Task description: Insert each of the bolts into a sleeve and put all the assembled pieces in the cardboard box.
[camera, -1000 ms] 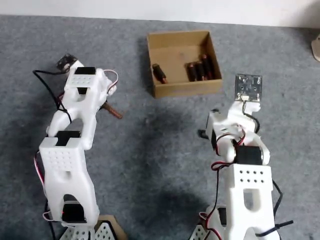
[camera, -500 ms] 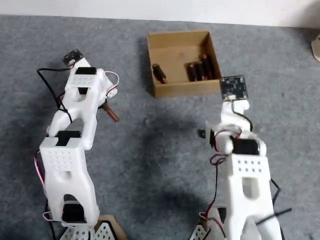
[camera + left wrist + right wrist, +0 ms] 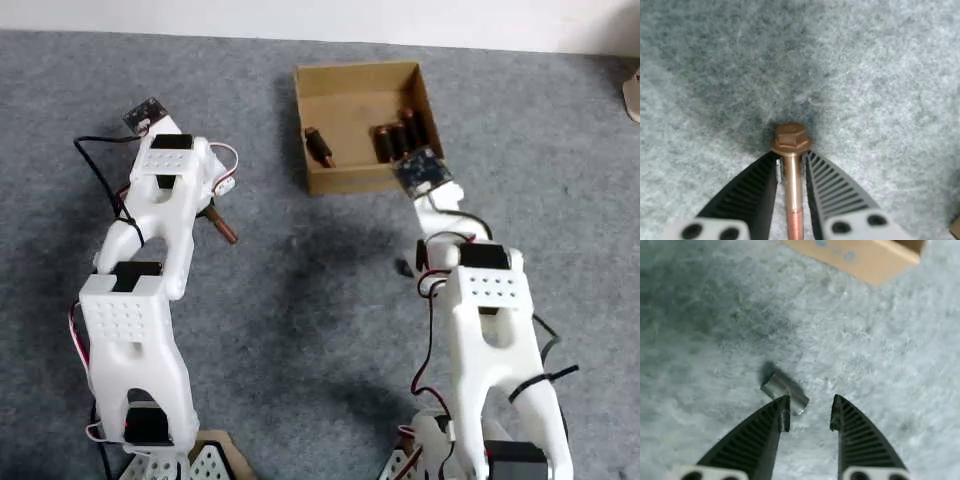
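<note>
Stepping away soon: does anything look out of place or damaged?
Nothing stands out. The bolt sits straight in the left gripper, and the sleeve lies intact on the carpet by the open right gripper.

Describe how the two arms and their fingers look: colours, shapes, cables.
Both the left arm and the right arm have white plastic shells with grids of small holes, and black motors between segments. Red, black and white cables run along them. Each wrist carries a small dark circuit board. The fingers are black, ribbed on the inside and taper to points.
</note>
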Controlling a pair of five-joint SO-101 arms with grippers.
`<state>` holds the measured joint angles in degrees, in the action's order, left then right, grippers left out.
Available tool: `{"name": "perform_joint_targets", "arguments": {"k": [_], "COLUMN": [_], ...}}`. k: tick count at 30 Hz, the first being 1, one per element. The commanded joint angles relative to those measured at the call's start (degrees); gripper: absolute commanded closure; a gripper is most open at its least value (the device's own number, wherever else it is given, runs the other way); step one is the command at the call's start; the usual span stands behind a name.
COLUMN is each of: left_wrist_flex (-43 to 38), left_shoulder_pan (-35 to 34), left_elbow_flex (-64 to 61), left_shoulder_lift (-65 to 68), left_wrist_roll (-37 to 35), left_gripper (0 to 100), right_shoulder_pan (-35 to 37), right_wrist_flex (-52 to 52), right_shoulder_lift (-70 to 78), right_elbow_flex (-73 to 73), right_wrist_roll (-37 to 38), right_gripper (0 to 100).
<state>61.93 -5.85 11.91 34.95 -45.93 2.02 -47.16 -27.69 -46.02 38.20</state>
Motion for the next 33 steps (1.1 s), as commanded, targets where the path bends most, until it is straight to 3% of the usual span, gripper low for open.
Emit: {"name": "perform_joint_targets", "arguments": {"k": [1, 10, 17, 33], "left_wrist_flex": [-0.18, -0.18, -0.18, -0.18], "left_shoulder_pan": [1.10, 1.19, 1.19, 1.36], "left_elbow_flex": [0.66, 0.66, 0.57, 0.48], "left_shoulder_lift": [-1.89, -1.80, -1.71, -1.71], "left_wrist_roll": [0.53, 0.53, 0.53, 0.53], "left_gripper": [99, 99, 99, 99], "right_shoulder_pan": [0.40, 0.66, 0.66, 0.66], "right_wrist_flex": [-3.03, -9.01, -8.92, -8.84], "right_shoulder_lift": [-0.31, -0.84, -0.22, -0.13], "right_elbow_flex": [2.51, 2.33, 2.15, -4.97], "right_wrist_roll": [7.74, 14.42, 16.18, 28.92], "right_gripper": [86.1, 86.1, 86.1, 86.1]}}
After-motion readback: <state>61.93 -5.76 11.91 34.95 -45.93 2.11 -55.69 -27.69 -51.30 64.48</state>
